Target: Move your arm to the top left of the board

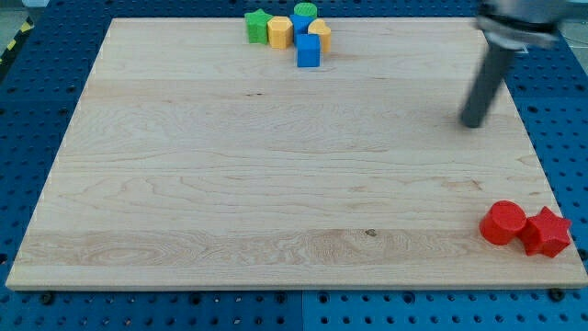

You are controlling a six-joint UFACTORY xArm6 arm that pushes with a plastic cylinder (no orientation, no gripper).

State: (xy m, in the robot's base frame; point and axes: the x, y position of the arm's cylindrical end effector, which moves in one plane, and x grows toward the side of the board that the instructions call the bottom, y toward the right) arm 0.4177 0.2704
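My tip (473, 123) is at the lower end of a dark rod at the view's right, over the upper right part of the wooden board (230, 184). It touches no block. At the view's top centre sits a cluster: a green star (256, 26), a yellow hexagon (279, 31), a green cylinder (305, 12), a yellow block (320, 35) and a blue cube (308, 51). A red cylinder (503, 223) and a red star (547, 232) sit side by side at the bottom right corner.
The board lies on a blue perforated table (37, 101). The arm's dark body (519, 18) enters from the view's top right. Yellow-black tape (14, 37) shows at the top left edge.
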